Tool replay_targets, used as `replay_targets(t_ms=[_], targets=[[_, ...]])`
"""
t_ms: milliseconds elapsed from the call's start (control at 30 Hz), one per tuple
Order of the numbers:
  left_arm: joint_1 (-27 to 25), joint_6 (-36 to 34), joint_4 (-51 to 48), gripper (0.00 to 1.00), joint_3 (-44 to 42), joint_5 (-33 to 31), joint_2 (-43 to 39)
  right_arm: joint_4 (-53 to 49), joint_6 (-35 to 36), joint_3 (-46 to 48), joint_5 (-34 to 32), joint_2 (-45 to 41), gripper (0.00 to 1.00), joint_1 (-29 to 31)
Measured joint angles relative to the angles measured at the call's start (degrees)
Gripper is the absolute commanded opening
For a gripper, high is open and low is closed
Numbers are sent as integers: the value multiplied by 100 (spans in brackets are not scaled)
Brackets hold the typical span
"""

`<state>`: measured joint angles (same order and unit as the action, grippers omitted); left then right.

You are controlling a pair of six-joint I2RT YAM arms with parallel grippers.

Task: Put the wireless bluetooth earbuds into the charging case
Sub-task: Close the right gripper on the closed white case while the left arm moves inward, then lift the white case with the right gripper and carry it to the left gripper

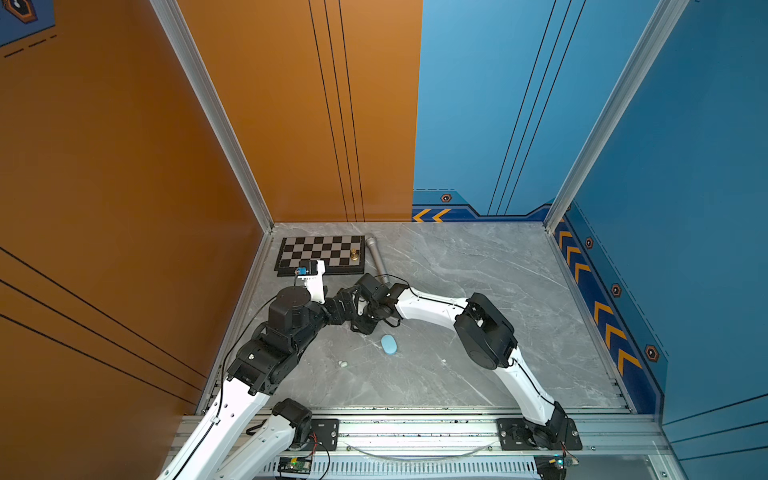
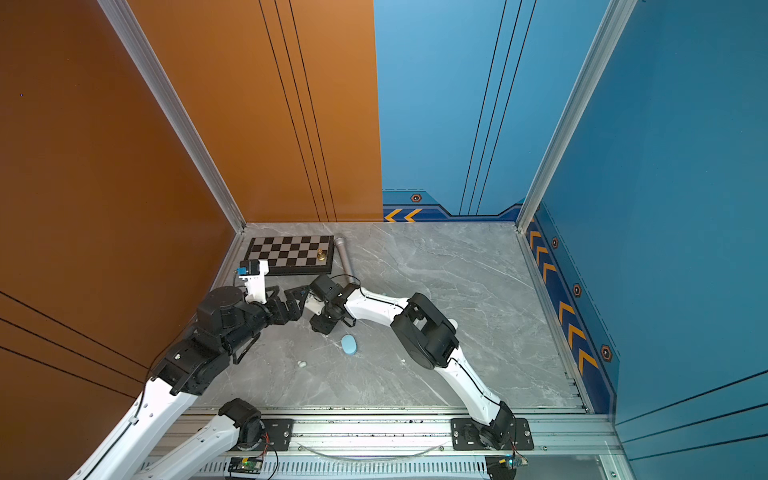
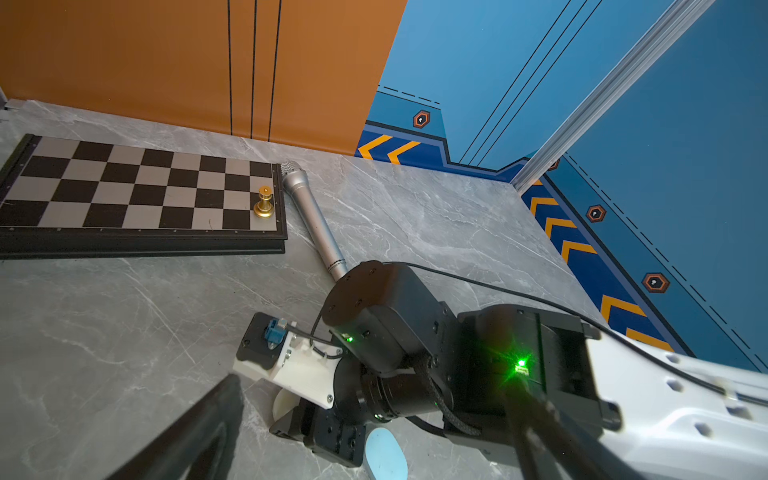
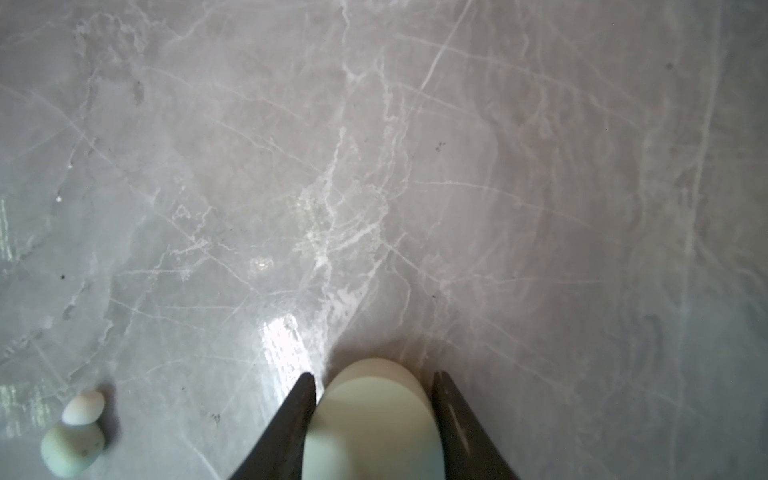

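mint-white case fills the gap in the right tool, with both dark fingers pressed against its sides over the grey table. right arm arcs up from the near rail, elbow high, forearm reaching across the middle, wrist bent straight down. two earbuds, one white and one mint, lie touching each other off to one side of that tool. a blue case lies just beside it. left arm is folded, and its left tool is held level, jaws spread wide, close by the right wrist.
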<state>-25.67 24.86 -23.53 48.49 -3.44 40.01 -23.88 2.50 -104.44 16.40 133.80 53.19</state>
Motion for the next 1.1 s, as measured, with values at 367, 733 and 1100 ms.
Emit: replay_targets(t_ms=[367, 733, 1100], targets=[[208, -184, 1137, 98, -254, -166, 295, 1550, -4308, 1198, 846, -1495, 23, -1620], [295, -127, 3410, 98, -291, 455, 2050, 3412, -7724, 2413, 831, -3029, 25, -2583], [-358, -551, 4177, 98, 1110, 1110, 3807, 4511, -9254, 2997, 734, -3270, 26, -2721]])
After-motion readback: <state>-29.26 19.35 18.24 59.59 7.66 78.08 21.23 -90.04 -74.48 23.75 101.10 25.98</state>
